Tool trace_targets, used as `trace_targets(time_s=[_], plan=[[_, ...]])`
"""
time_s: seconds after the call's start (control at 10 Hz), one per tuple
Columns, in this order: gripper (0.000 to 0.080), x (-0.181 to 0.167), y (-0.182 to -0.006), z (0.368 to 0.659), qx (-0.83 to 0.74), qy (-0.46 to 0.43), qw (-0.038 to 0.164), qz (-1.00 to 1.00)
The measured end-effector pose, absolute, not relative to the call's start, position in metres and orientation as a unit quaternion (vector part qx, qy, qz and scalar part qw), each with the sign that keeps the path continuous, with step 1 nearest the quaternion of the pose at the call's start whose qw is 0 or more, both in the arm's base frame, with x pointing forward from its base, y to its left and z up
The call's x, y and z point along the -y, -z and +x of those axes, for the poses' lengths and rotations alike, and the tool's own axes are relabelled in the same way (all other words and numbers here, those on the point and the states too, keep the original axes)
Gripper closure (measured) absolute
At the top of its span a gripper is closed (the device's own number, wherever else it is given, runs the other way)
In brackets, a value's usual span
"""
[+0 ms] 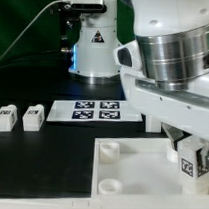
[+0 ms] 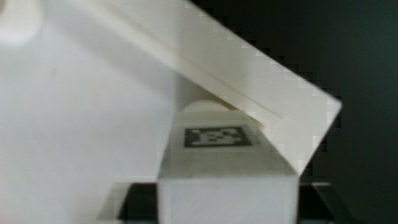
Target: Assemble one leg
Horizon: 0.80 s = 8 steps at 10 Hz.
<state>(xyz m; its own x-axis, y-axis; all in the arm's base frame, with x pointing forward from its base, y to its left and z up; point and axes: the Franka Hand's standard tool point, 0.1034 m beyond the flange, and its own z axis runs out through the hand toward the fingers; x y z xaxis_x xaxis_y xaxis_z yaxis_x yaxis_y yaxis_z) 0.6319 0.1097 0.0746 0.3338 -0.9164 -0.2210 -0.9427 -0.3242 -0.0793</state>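
My gripper [image 1: 192,158] is shut on a leg [image 1: 194,160], a small white post with a black-and-white tag, and holds it over the right part of the large white square board [image 1: 128,184] with round corner sockets [image 1: 109,149]. In the wrist view the leg [image 2: 222,160] fills the middle between my dark fingers [image 2: 139,200], its tag facing the camera, close to the board's corner [image 2: 267,90]. Two more legs [image 1: 4,118] [image 1: 33,117] lie on the black table at the exterior view's left.
The marker board [image 1: 92,112] lies behind the white board, in front of the arm's base [image 1: 94,47]. A second socket [image 1: 112,185] shows near the white board's front. A green backdrop stands behind.
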Motion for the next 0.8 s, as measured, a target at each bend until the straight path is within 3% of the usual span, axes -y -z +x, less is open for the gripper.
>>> trace_targets(time_s=[0.3, 0.6, 0.8], plan=[[0.0505, -0.1158, -0.0745, 0.632, -0.703, -0.088, 0.091, -0.7], [0.0505, -0.1185, -0.0744, 0.6317, -0.719, -0.09, 0.089, -0.683], [0.0265, -0.1207, -0.0745, 0.629, -0.65, -0.088, 0.09, -0.749]])
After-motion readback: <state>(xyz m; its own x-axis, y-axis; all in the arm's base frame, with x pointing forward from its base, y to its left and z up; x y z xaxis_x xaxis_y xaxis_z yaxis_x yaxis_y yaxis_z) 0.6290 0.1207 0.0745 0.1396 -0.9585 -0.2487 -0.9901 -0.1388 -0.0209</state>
